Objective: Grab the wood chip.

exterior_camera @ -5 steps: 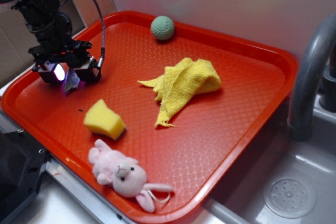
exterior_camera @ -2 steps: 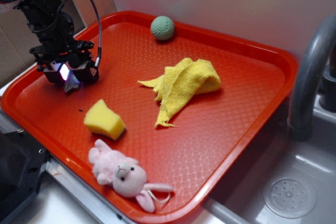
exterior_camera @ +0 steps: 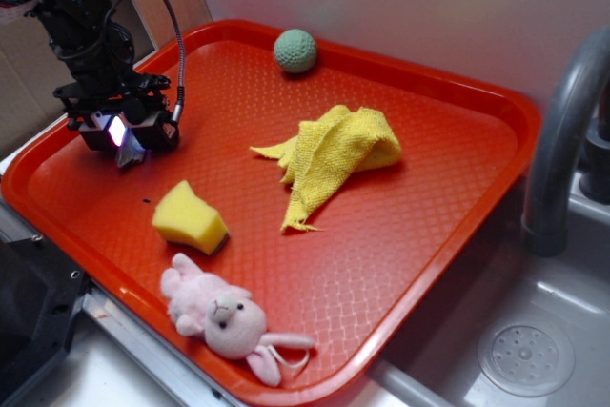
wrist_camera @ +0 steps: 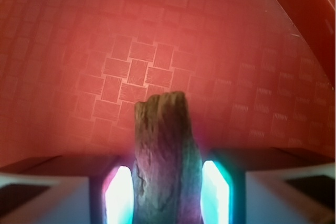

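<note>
The wood chip (wrist_camera: 164, 145), a rough grey-brown sliver, stands upright between my two lit pads in the wrist view, and both pads touch its sides. My gripper (wrist_camera: 167, 184) is shut on it. From outside, the gripper (exterior_camera: 124, 138) hangs over the left part of the red tray (exterior_camera: 419, 226), and the wood chip (exterior_camera: 130, 152) pokes out below the fingers, just above the tray floor. Whether its tip touches the tray I cannot tell.
A yellow sponge wedge (exterior_camera: 189, 217) lies just right and in front of the gripper. A pink plush bunny (exterior_camera: 227, 319) sits at the tray's front edge, a crumpled yellow cloth (exterior_camera: 332, 152) in the middle, a green ball (exterior_camera: 294, 50) at the back. A sink and faucet (exterior_camera: 562, 131) stand to the right.
Since a second ago the gripper has stayed about in place and closed its fingers on the chip, which has hardly moved. It has stayed still over the last half second.
</note>
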